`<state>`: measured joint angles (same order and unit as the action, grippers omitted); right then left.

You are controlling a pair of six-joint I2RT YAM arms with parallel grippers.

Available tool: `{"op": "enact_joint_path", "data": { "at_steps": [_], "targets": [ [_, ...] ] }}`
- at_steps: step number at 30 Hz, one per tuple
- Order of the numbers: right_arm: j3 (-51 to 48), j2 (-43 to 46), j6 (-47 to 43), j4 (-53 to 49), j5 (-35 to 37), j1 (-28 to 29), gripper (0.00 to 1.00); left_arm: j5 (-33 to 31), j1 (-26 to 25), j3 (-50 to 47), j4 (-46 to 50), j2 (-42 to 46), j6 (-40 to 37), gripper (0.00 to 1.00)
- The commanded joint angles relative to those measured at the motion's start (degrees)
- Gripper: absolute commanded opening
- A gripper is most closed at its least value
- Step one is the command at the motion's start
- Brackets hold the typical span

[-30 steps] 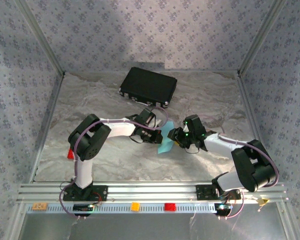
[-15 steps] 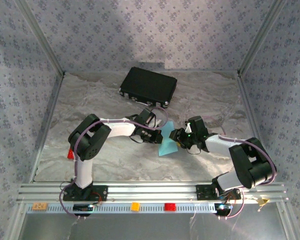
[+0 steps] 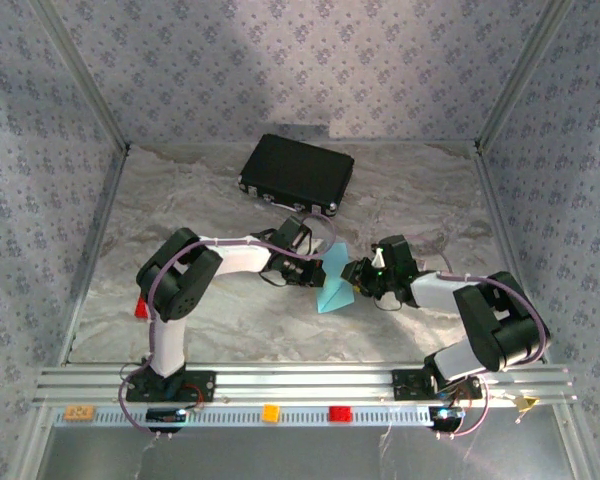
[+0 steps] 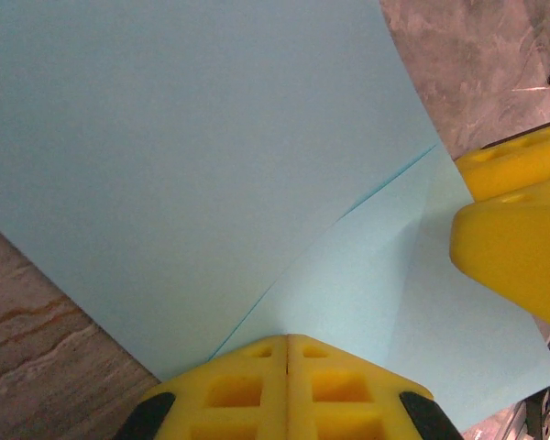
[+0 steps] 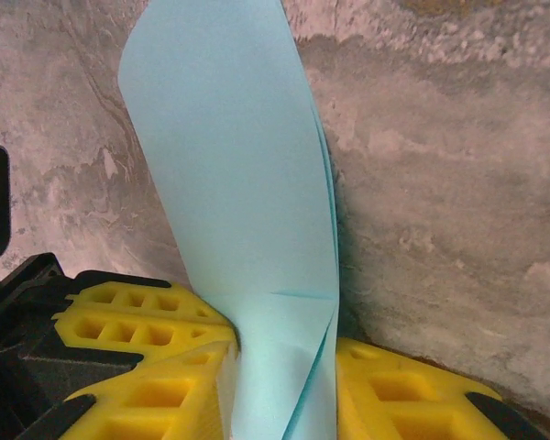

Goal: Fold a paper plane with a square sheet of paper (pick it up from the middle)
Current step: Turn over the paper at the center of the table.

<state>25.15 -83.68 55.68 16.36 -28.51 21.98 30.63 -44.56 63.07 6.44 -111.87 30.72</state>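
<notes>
Nearest, along the front of the counter [image 3: 230, 330]: an aluminium rail [image 3: 300, 380] carrying both arm bases. Just in front of it, in a row: a tan block [image 3: 77, 411], an orange block [image 3: 270, 412] and a red block [image 3: 338, 413].

Further in, at mid-counter: both arms bent inward, meeting tip to tip at the sheet of paper [image 3: 332, 290]. Light blue, lying mostly flat between and under the two tips, narrowing to a corner on the near side. Cannot tell whether that corner touches the counter.

Left end effector [image 3: 320, 268]: clenched on the sheet. Seen from the left wrist as two yellow pads [image 4: 238, 394] pressed flat together with no gap. Pinching the sheet's lower edge right where a straight crease runs up and away to the right. Two layers there, a broad flap above the crease and a paler one below.

Right end effector [image 3: 356, 274]: just beside the left one, astride the same sheet from the other side. From the right wrist, yellow fingers [image 5: 147, 344] set apart, with the paper running between them as a curved, doubled-over strip. One finger touching the sheet, the other close against it. Cannot tell whether truly gripping or only bracketing the paper.

Farther back, close behind the left end effector: a black case [image 3: 297, 172], closed, lying flat and skewed near the far wall. Behind and to either side: patterned walls [image 3: 300, 70].
</notes>
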Motion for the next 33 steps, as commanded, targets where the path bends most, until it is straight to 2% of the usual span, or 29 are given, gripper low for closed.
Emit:
{"op": "enact_joint_path", "data": {
  "at_steps": [1,18,24,29,33],
  "targets": [
    [-0.98,-0.59,-0.38,2.39,-0.71,-0.49,0.31,-0.76,0.36,-1.36,0.37,-0.52,0.52,0.00],
    [-1.75,-1.70,-2.98,5.00,-0.85,-0.69,0.25,-0.82,0.37,-1.93,-0.55,-0.01,1.07,0.00],
    [-2.04,-1.82,-3.13,5.22,-0.93,-1.16,0.16,-1.00,0.35,-1.69,-0.38,0.51,1.20,0.00],
    [-2.53,-0.44,-2.98,5.30,-1.46,-1.38,0.11,-1.29,0.31,-1.96,-0.64,2.81,1.98,0.14],
    [-2.41,3.88,-4.17,2.11,0.31,-0.90,0.09,-2.82,0.21,-2.46,-0.63,6.61,2.33,0.24]
  ]
}}
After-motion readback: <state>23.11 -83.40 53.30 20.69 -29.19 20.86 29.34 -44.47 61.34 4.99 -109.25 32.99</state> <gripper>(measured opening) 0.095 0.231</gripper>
